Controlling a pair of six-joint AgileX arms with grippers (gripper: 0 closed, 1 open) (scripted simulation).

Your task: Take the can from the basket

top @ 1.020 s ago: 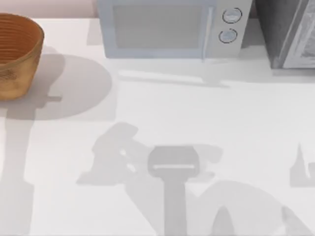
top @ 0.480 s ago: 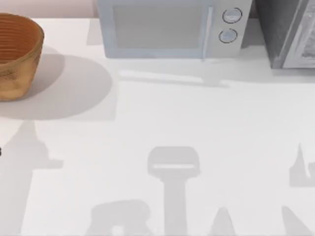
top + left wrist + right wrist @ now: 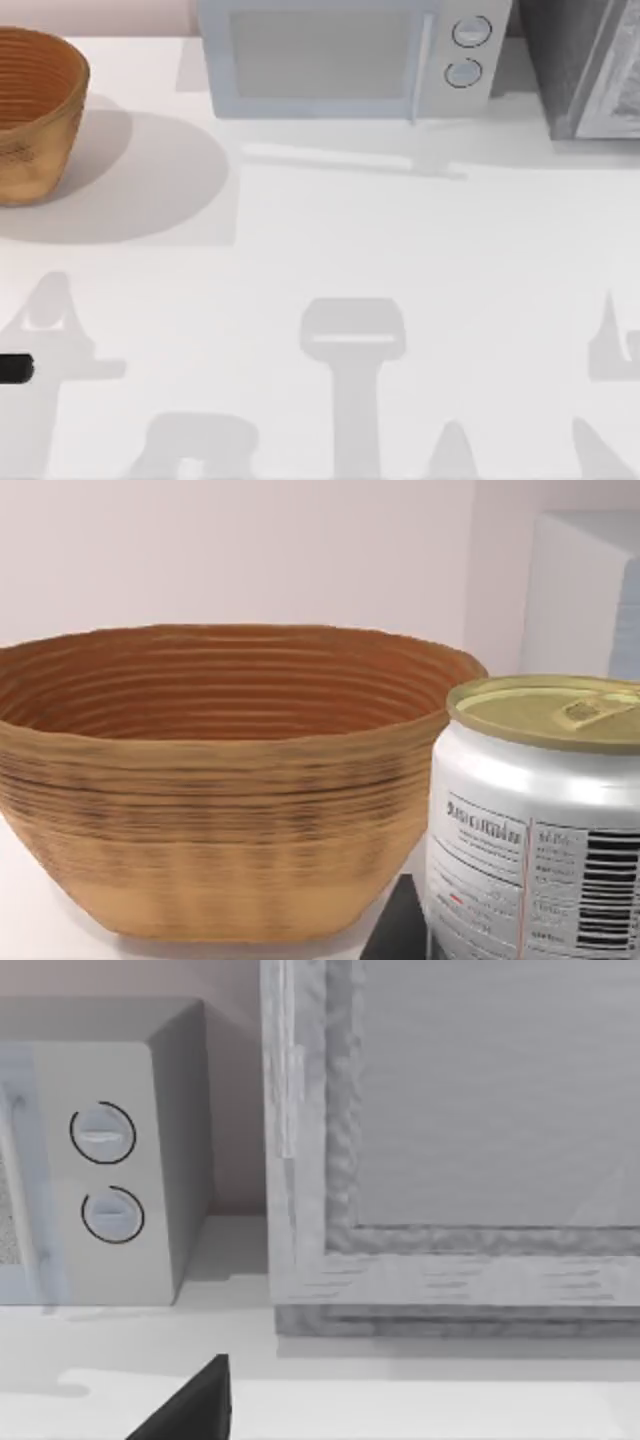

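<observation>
**Can is out of the basket, close by the left wrist cam**

Biggest thing first: the table (image 3: 330, 250), white w/ arm shadows on it. The microwave (image 3: 345, 55) sits at the back, to the right of the basket. A grey box thing (image 3: 590, 65) is even further right of the basket, cut off at the edge, so I can't say what it is.

The basket (image 3: 35, 110) is at the back left corner, partly cut off in the top view. In the left wrist view the basket (image 3: 220, 780) is big and looks empty inside, as far as the rim lets me see.

The can (image 3: 540, 820) is not in the basket. It stands up straight, outside it and nearer the cam than the basket wall. Its far side and bottom are cut off.

A small dark bit of the left gripper (image 3: 15, 369) pokes in at the table edge, in front of the basket. A dark finger (image 3: 395, 925) shows just beside the can. I can't tell if the fingers are squeezing the can or how wide they are.

The right gripper (image 3: 185, 1405) is parked over by the microwave; one dark tip shows, so can't tell open or not.

Step, I think: the lift-out is done, or almost. Next move prob needs the can kept upright and set down clear of the basket.
</observation>
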